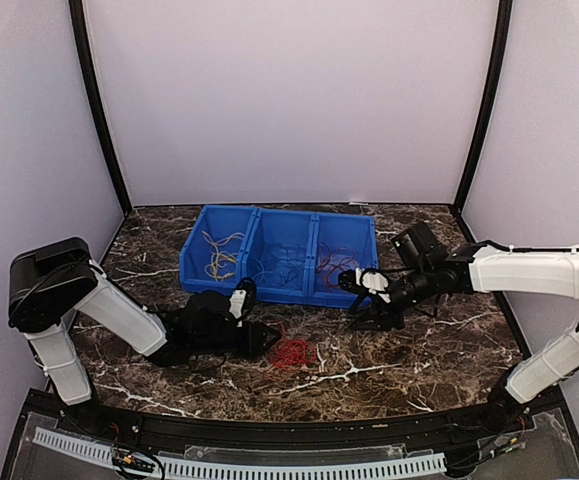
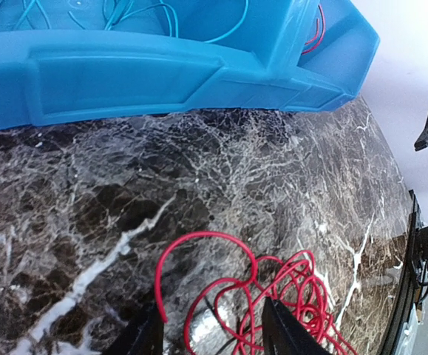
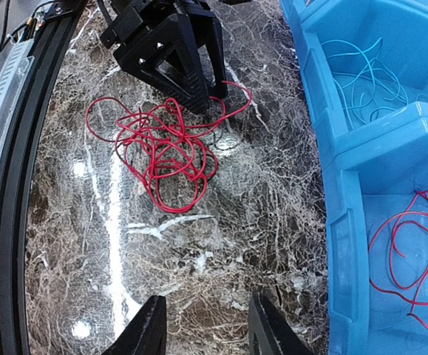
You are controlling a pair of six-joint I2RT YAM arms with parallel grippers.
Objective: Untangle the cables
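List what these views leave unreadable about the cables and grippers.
- Left gripper: left wrist view's bottom edge cuts its fingers; strand contact unclear.
- Red tangle: right wrist view, overlapping loops hide strand count.
- Yellow cables: top view, too small.
- Binned red cables: right wrist view's edge cuts them.

Robot lab test cell, not a home. A blue three-compartment bin (image 1: 289, 213) sits on a dark marble-pattern tabletop (image 1: 419, 350). Plain pale panels (image 1: 289, 100) wall in the space behind and to both sides of the bin, joined by black corner posts (image 1: 99, 110). Nearer than the bin, a black rail (image 1: 269, 430) and a white slotted cable duct (image 1: 299, 468) edge the table. The left arm (image 1: 99, 310) and right arm (image 1: 524, 272) flank the bin.
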